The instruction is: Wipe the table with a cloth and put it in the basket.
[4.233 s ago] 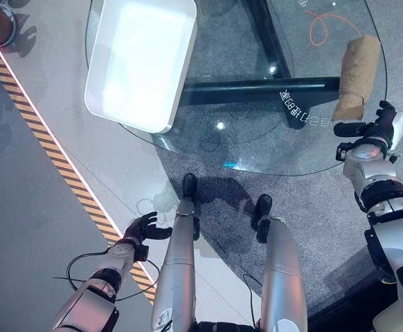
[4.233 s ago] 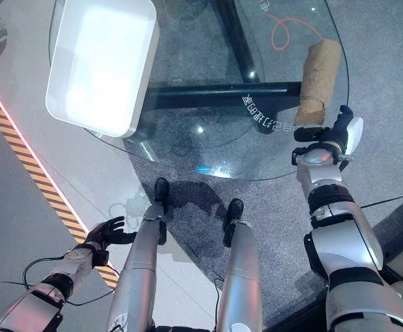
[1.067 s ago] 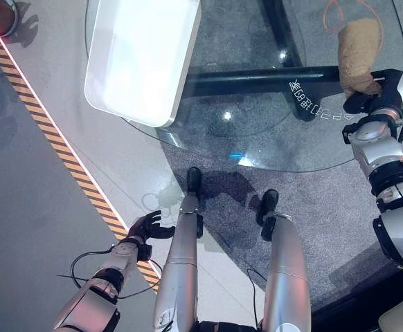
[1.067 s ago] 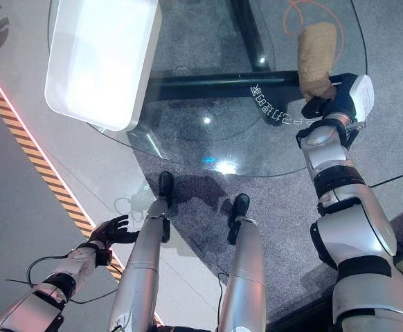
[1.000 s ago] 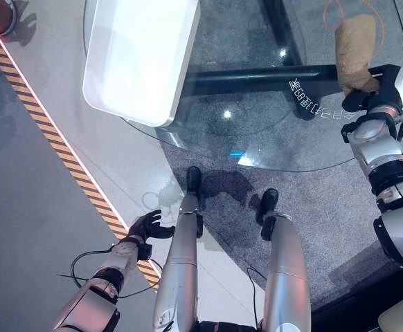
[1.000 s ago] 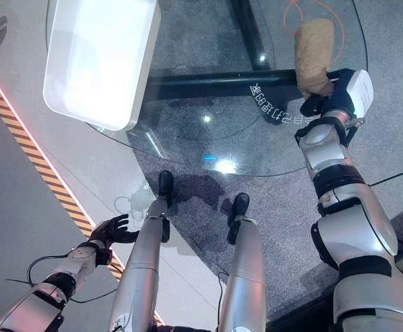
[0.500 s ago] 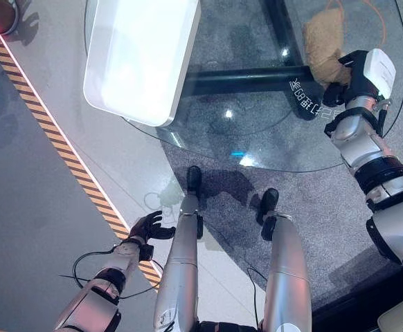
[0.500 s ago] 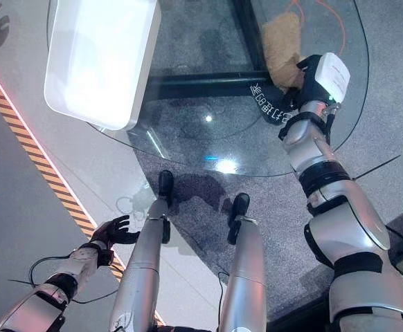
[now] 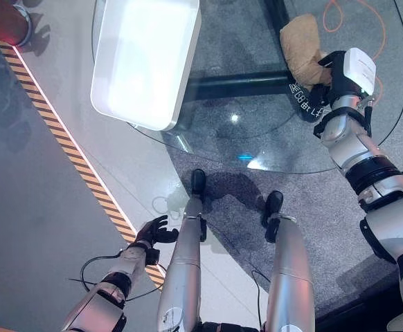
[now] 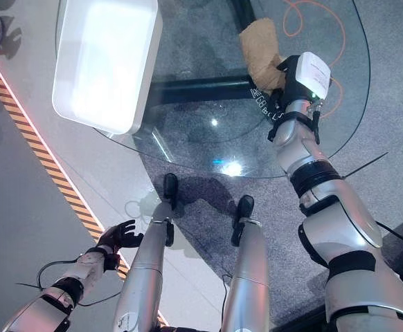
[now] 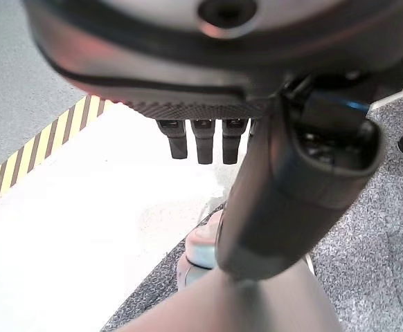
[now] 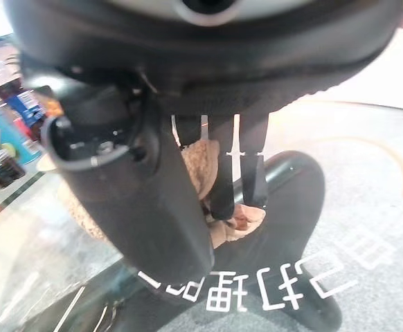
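A tan cloth (image 9: 302,40) lies bunched on the round glass table (image 9: 257,142), towards its right side. My right hand (image 9: 334,66) rests on the cloth's near end. In the right wrist view the cloth (image 12: 199,160) sits pinched between the thumb and the fingers (image 12: 224,176), pressed onto the glass. The white rectangular basket (image 9: 187,69) stands on the table's left part, overhanging its edge, a good way from the cloth. My left hand (image 9: 151,231) hangs low beside the left leg, fingers (image 11: 203,142) relaxed and holding nothing.
A black base beam (image 9: 236,84) runs under the glass. An orange line (image 9: 340,15) loops on the glass beyond the cloth. A yellow-black striped line (image 9: 70,145) crosses the floor on the left, with a red object (image 9: 1,17) at the far left corner.
My right hand closed on the cloth's near end and slid left across the glass with it. The cloth has bunched up shorter. The left hand stayed low.
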